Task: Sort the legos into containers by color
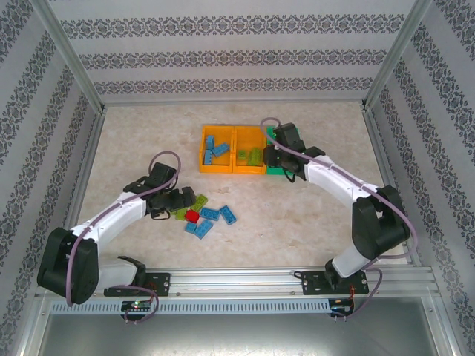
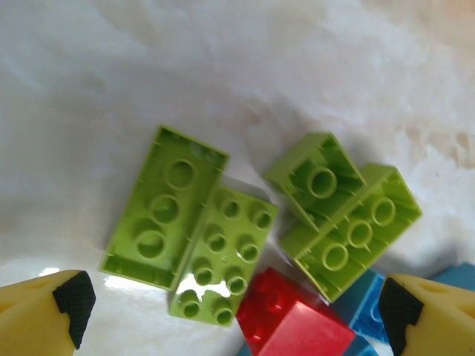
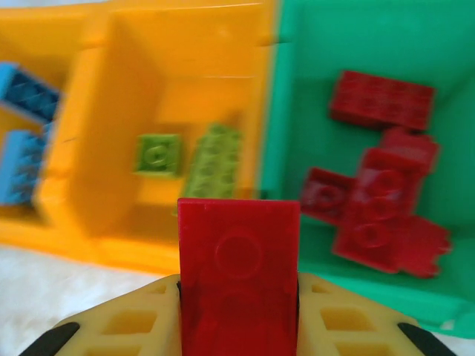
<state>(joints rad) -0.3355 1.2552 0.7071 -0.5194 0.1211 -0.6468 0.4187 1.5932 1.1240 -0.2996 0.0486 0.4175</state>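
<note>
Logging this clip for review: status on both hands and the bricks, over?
Left hand open above loose green bricks. Right hand shut on red brick, near green bin with sorted reds. Path looks clear.

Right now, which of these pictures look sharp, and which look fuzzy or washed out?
Top external view: even light and sharp, the loose bricks tiny. Left wrist view: the light green bricks are crisp, but the table is washed out, with glare at lower left. Right wrist view: blurred throughout, the red brick near the lens and the green bin both soft.
</note>
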